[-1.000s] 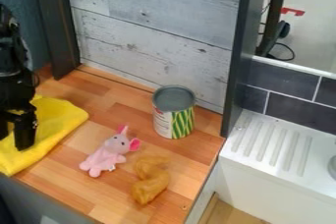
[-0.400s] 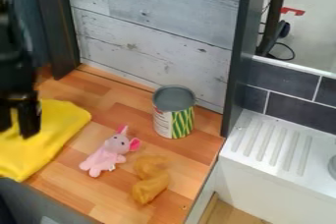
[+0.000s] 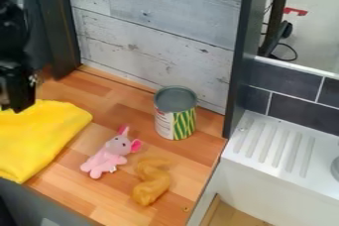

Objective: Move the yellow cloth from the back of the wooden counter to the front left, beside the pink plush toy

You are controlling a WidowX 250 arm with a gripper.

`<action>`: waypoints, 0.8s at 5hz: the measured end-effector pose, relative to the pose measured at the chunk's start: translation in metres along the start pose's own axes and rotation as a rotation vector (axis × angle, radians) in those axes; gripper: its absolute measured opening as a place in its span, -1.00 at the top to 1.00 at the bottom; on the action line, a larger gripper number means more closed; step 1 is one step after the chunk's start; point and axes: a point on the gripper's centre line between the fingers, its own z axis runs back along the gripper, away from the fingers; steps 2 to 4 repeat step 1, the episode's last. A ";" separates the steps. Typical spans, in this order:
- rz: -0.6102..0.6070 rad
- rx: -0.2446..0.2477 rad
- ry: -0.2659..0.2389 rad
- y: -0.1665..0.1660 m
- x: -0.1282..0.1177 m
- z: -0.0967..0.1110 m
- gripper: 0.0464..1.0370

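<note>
Yellow cloth (image 3: pixel 43 138) lies loosely spread on the left of the wooden counter (image 3: pixel 119 205). It should be light, limp and not at all fragile, likely to fold or drag rather than keep a shape. The best hold would be a raised fold or its upper edge, pinched with some depth. The black gripper (image 3: pixel 15 102) is at the cloth's upper edge in view; I can't tell how far open it is or whether it has hold of any fabric. Beyond the cloth are the pink toy (image 3: pixel 106 156), the curved tan thing (image 3: pixel 152 180) and the upright can (image 3: pixel 175 113).

Compared with the first frame, the gripper has risen and the cloth has shifted slightly towards the front edge.
</note>
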 end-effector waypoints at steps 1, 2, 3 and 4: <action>-0.057 -0.014 -0.044 -0.024 -0.003 0.011 -0.93; -0.057 -0.014 -0.044 -0.024 -0.003 0.011 -0.93; -0.057 -0.014 -0.044 -0.024 -0.003 0.011 -0.93; -0.057 -0.014 -0.044 -0.024 -0.003 0.011 -0.93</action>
